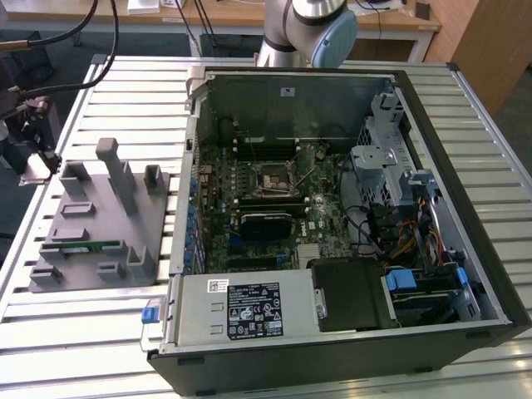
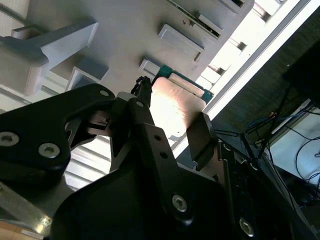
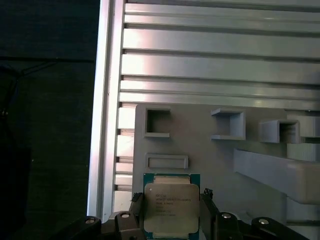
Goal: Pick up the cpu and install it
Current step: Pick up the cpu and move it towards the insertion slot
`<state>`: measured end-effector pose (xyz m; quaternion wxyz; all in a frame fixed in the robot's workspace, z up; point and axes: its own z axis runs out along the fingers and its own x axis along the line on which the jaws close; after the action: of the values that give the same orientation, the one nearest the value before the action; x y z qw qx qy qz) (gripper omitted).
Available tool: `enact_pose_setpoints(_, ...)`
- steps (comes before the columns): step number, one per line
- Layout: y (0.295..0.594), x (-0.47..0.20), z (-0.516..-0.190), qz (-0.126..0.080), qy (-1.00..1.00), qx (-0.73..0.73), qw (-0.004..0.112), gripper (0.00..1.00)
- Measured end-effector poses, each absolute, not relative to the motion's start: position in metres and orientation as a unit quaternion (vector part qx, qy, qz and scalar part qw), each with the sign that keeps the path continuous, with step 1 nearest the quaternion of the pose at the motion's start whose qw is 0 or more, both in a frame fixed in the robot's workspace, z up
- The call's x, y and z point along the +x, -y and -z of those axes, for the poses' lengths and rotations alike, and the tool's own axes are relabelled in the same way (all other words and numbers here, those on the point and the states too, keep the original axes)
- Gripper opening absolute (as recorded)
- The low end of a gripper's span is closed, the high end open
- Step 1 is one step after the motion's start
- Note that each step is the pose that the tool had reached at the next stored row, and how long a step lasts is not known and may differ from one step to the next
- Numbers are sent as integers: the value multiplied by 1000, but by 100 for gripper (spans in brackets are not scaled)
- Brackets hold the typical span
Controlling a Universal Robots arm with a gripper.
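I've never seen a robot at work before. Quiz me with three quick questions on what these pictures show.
1. True or false: in the second wrist view, the fingers grip the cpu from two opposite sides.
2. In the exterior view, where does the green memory stick lie? A) on the grey fixture tray B) on the motherboard C) between the fingers
3. Fill in: the computer case lies flat with its side ____.

Key: 1 true; 2 A; 3 open.
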<state>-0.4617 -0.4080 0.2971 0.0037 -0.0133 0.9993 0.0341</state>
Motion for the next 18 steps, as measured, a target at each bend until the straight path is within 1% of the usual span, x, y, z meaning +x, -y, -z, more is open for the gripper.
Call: enact_pose_setpoints(18, 407, -462, -319, -34, -999, -13, 4, 53)
